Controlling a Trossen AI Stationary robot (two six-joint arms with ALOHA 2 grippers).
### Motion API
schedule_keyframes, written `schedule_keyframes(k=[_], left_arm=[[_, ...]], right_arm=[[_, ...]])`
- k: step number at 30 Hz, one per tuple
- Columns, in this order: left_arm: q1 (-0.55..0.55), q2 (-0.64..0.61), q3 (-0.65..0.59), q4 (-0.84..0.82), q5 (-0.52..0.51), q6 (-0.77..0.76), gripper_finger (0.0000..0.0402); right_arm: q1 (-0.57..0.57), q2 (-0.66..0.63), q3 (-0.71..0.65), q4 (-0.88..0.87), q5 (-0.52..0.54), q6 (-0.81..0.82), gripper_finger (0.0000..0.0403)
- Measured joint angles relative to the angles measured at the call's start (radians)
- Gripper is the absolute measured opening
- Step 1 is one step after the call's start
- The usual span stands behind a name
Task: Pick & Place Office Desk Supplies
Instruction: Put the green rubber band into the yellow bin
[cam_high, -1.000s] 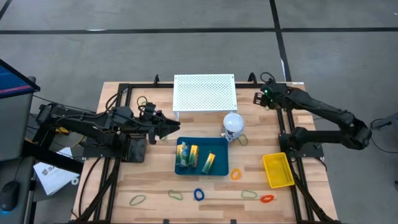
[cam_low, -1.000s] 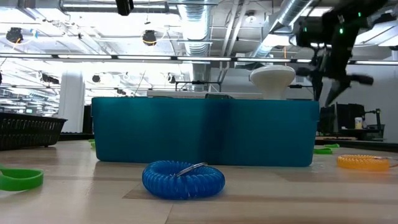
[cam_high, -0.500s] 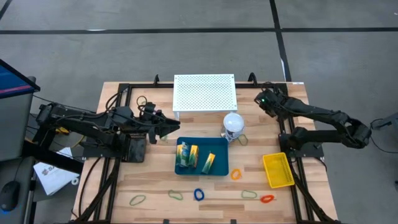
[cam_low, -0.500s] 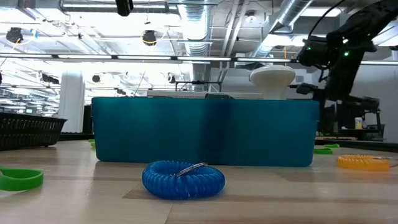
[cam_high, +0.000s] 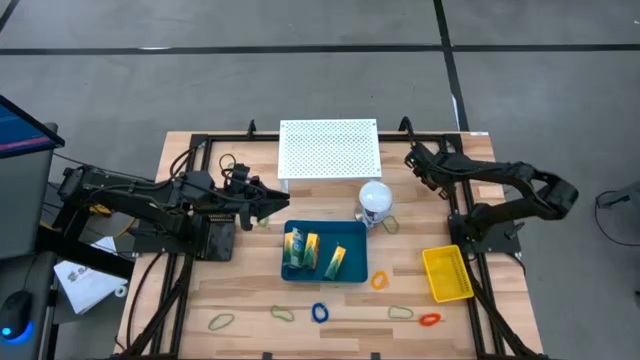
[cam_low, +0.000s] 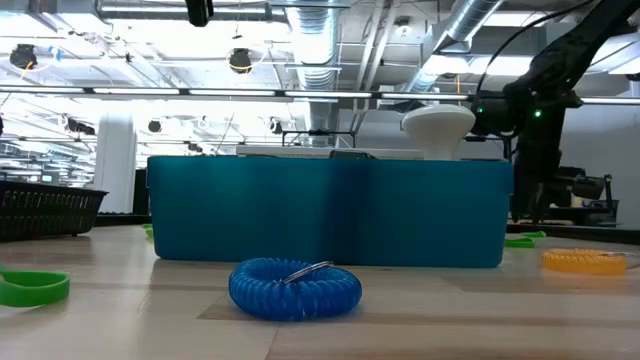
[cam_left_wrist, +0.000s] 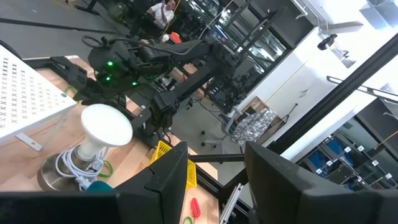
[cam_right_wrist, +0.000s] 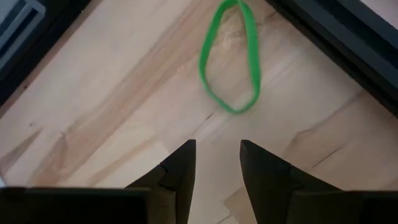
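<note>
Near the back right corner of the wooden counter (cam_high: 240, 300), the right end effector (cam_high: 414, 160) has swung in lower than a moment ago, fingers a little apart and holding nothing, so I think it is going for a thin green loop (cam_right_wrist: 229, 59). Its wrist view shows that loop, just ahead on the wood. The left end effector (cam_high: 272, 207) waits beside the blue plastic tray (cam_high: 325, 277) of small packets, fingers apart and empty.
</note>
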Motion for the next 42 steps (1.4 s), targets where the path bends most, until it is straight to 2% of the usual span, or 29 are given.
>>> schedule_keyframes(k=[12, 21, 31, 35, 42], left_arm=[[0.0, 0.0, 0.0, 0.0, 0.001, -0.003, 0.0155], [0.0, 0.0, 0.0, 0.0, 0.013, -0.001, 0.0155], [0.0, 0.0, 0.0, 0.0, 0.019, 0.006, 0.0155], [0.0, 0.0, 0.0, 0.0, 0.033, 0.021, 0.0155], [-0.001, 0.0, 0.0, 0.0, 0.033, 0.0, 0.0155]], right_arm=[[-0.045, 0.074, 0.038, 0.005, 0.007, -0.016, 0.0123], [-0.099, 0.076, 0.039, 0.006, 0.013, -0.008, 0.0123], [-0.113, 0.076, 0.04, 0.006, 0.031, -0.008, 0.0123], [-0.113, 0.119, 0.04, 0.029, 0.006, -0.007, 0.0123], [-0.098, 0.176, 0.045, 0.029, 0.01, 0.092, 0.0123]])
